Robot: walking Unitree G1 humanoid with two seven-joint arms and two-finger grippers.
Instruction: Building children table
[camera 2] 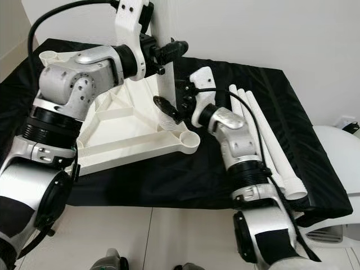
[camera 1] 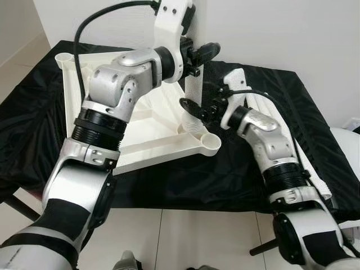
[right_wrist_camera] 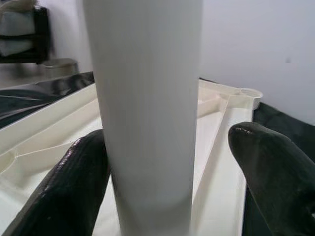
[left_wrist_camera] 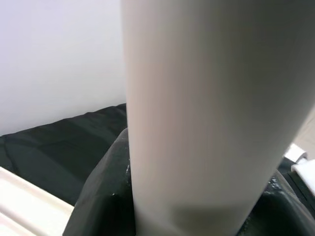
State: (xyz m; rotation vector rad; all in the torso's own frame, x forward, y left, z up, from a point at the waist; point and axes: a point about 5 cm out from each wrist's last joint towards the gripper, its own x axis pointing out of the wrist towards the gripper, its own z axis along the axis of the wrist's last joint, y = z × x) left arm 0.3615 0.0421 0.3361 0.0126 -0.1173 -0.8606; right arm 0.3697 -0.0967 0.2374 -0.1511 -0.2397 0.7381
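One leg (camera 2: 164,84) is held upright above the upturned top on the worktop (camera 2: 270,95). Left tool (camera 2: 169,53) clamps it high; right tool (camera 2: 169,109), part open, touches it low. Light, stiff, slick plastic: grip mid-shaft.

Both arms are silver shells jointed with ribbed black collars, white housings at the wrists. A black cable (camera 1: 90,22) loops off the left arm (a thinner one trails the right). Fingers (right_wrist_camera: 64,187) are shiny black, rounded.
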